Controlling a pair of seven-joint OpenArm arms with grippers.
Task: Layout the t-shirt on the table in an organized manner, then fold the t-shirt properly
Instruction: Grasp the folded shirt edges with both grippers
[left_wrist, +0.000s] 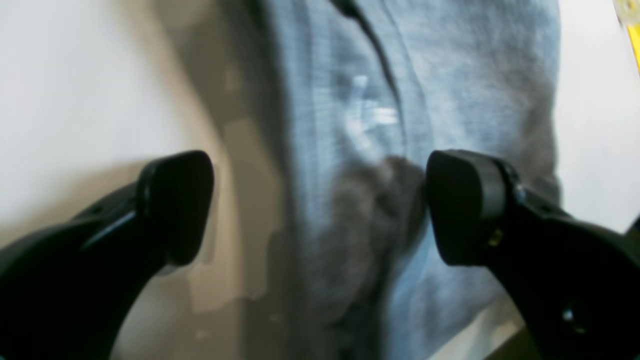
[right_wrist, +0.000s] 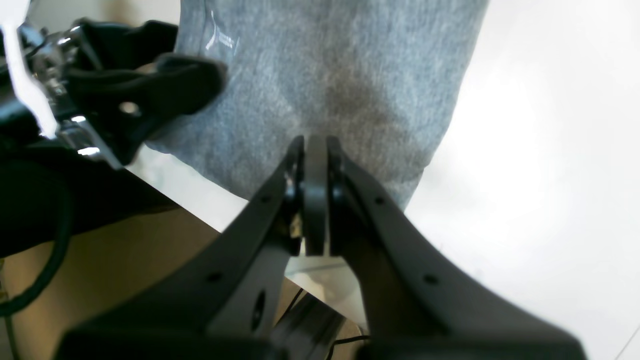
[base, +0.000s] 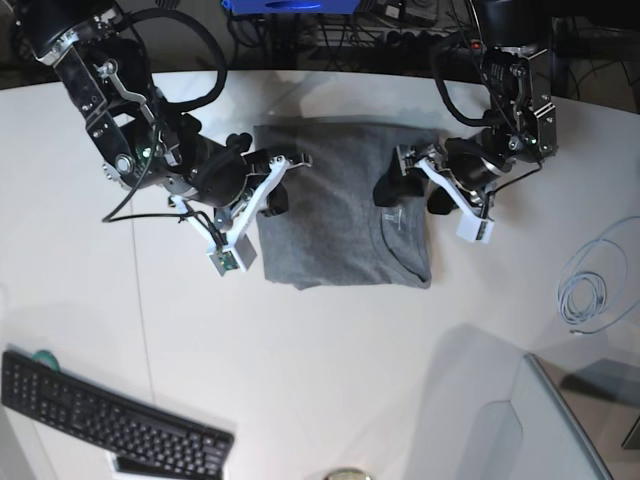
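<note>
The grey t-shirt (base: 340, 205) lies folded into a rough rectangle on the white table (base: 330, 330). Its pale neck label (left_wrist: 372, 117) faces up near the right edge. My left gripper (left_wrist: 320, 205) hangs open just above that edge, one finger over the bare table and the other over the cloth; in the base view the left gripper (base: 412, 195) is at the shirt's right side. My right gripper (right_wrist: 315, 145) is shut, its tips hanging above the shirt's opposite edge with no cloth seen between the pads. In the base view the right gripper (base: 283, 172) sits at the shirt's left edge.
A black keyboard (base: 110, 420) lies at the front left corner. A coiled pale cable (base: 585, 290) rests on the right side of the table. A thin dark seam (base: 140, 320) runs across the tabletop. The table edge (right_wrist: 190, 210) drops off near the right gripper.
</note>
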